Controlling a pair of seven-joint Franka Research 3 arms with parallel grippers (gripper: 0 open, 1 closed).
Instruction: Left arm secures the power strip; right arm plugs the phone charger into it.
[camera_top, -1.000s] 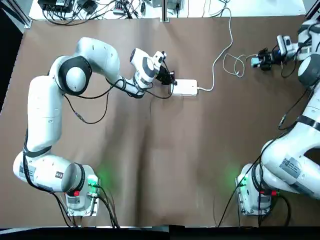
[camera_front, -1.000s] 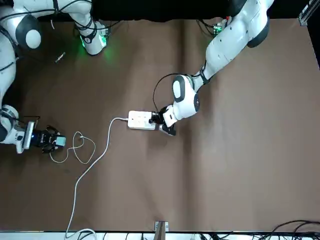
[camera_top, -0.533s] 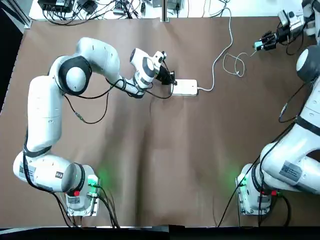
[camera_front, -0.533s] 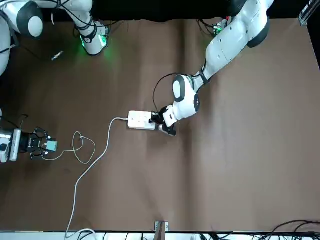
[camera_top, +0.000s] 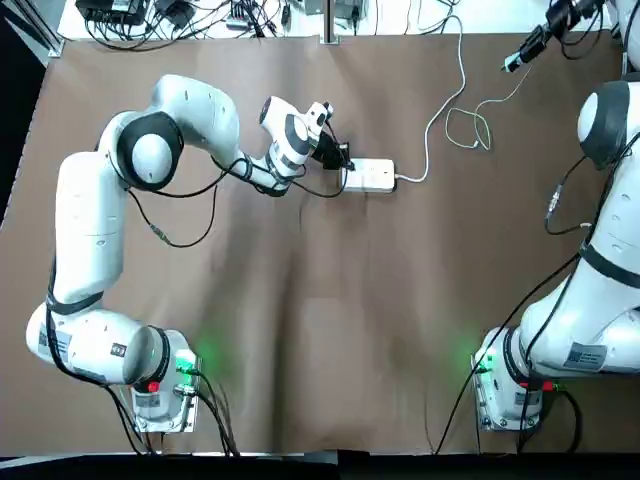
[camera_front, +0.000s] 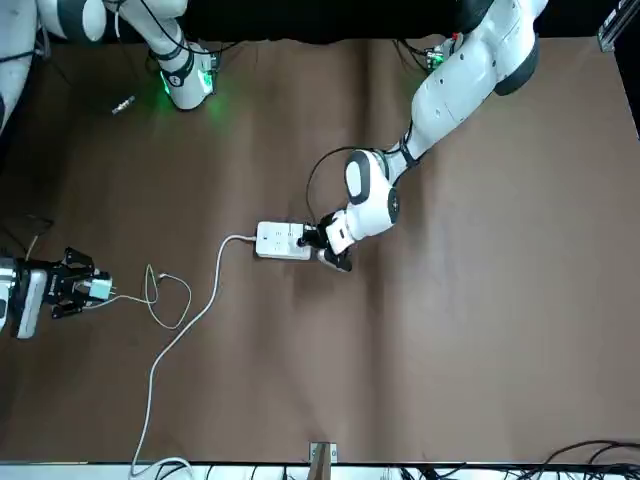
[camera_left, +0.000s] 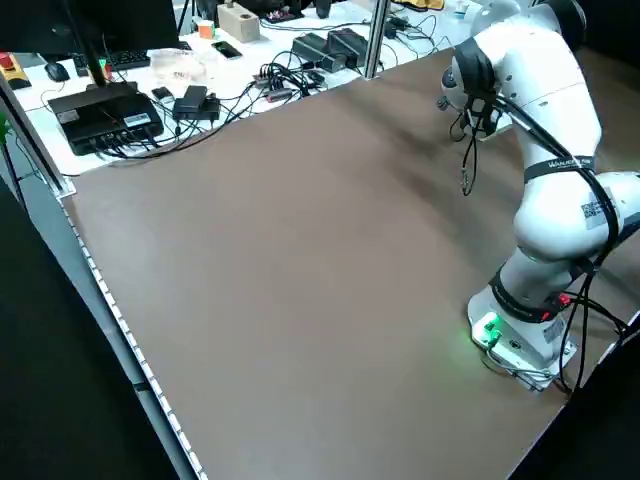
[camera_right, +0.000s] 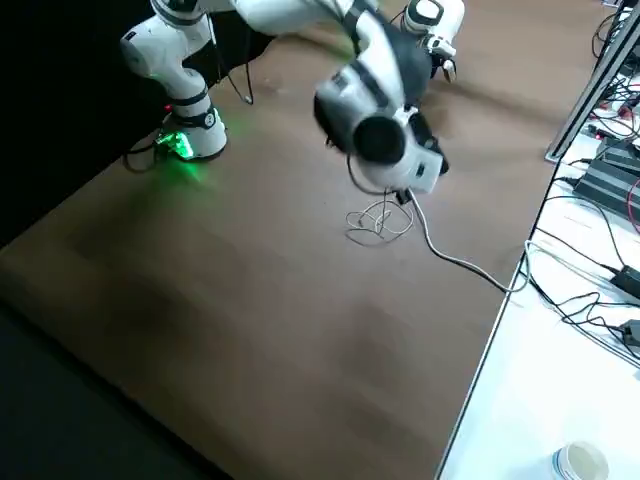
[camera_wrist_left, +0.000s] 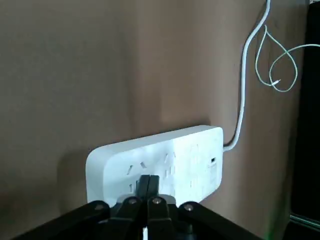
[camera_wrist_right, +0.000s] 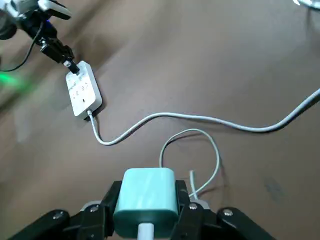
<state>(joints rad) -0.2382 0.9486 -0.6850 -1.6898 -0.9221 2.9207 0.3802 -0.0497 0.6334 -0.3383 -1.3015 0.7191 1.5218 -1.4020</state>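
The white power strip (camera_top: 370, 176) lies flat at the far middle of the brown table, its thick white cord (camera_top: 445, 100) running off the far edge. My left gripper (camera_top: 343, 165) is shut, its fingertips (camera_wrist_left: 148, 187) pressed together on the strip's (camera_wrist_left: 165, 160) left end. My right gripper (camera_top: 528, 47) is raised near the far right corner, shut on the teal phone charger (camera_wrist_right: 146, 195). From the charger (camera_front: 100, 290) a thin whitish cable (camera_top: 468, 128) trails down to loops on the table. The strip (camera_wrist_right: 82, 95) lies well away from the charger.
A white bench with cables and electronics (camera_top: 180, 15) runs along the far edge, with a metal post (camera_top: 328, 20) at its middle. The arm bases (camera_top: 160, 400) stand at the near edge.
My right gripper has lifted the charger off the table and carried it up toward the far right corner, drawing the thin cable after it. The left gripper has stayed on the strip.
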